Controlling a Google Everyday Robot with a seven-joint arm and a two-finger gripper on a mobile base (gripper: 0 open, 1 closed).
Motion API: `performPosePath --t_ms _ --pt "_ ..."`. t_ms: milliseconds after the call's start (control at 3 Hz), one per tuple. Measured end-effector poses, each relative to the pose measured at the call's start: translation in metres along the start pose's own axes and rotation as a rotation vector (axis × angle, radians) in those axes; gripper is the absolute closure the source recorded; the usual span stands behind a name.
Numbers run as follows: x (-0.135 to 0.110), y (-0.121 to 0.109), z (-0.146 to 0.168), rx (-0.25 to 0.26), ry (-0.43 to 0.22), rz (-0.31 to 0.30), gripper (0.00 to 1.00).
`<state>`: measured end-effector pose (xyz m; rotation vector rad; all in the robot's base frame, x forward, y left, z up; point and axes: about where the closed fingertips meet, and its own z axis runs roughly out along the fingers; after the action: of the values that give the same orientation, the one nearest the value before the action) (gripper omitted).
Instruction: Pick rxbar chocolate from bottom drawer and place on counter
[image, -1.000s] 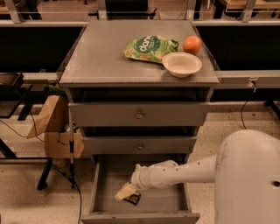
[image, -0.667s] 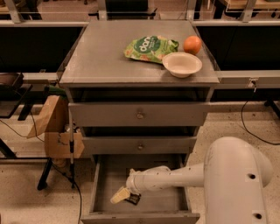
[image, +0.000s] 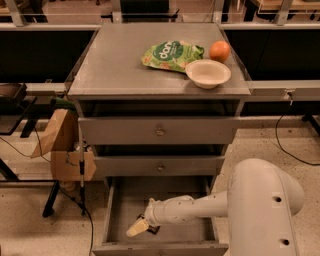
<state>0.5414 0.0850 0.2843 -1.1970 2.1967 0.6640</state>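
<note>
- The tool (image: 138, 227) sat low inside the open bottom drawer (image: 175, 195), near its front left part, with its pale tip pointing left
- Whether the tool was apart, together or clamped could not be told
- The rxbar chocolate (image: 153, 230) showed as a small dark shape on the drawer floor, right against the tool's right side
- The white arm (image: 200, 206) reached into the drawer from the right
- The two upper drawers (image: 159, 131) above were closed
- The table (image: 115, 65) on top carried a green snack bag (image: 172, 54), a white bowl (image: 208, 73) and an orange (image: 219, 50) at its back right
- A brown cardboard box (image: 57, 132) stood left of the cabinet
</note>
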Motion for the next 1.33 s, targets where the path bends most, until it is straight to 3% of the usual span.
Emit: performPosePath --t_ms 667,1000,1333 --pt "0.045 -0.055 0.021 0.078 -0.023 -0.054 0.00" --pt "0.080 -0.084 0.045 0.096 -0.071 -0.067 0.00" --pt "0.095 -0.103 0.064 0.099 -0.100 -0.082 0.00"
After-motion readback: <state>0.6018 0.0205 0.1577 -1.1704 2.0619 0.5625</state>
